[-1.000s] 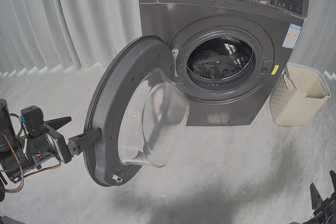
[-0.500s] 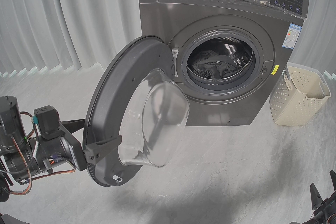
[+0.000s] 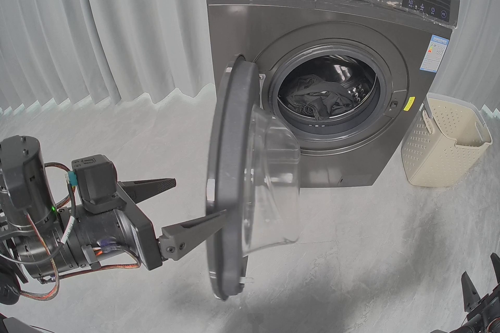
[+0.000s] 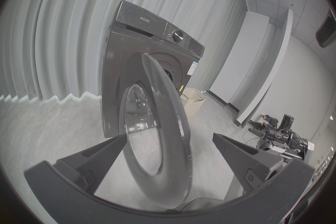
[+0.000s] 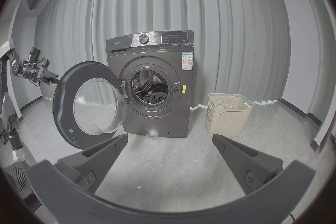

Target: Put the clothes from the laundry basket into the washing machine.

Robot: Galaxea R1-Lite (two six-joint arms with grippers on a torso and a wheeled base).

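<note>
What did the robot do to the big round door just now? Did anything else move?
The left gripper moved forward and swung the door partway toward shut, its open jaws astride the rim. Nothing was gripped or let go. The washing machine, the dark clothes in its drum and the laundry basket stayed put.

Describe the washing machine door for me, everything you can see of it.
The round dark grey washing machine door has a thick plastic-looking rim around a clear bulging window. It hangs half open on a hinge left of the drum opening, seen nearly edge-on. One fingertip of the open left gripper meets its lower rim.
</note>
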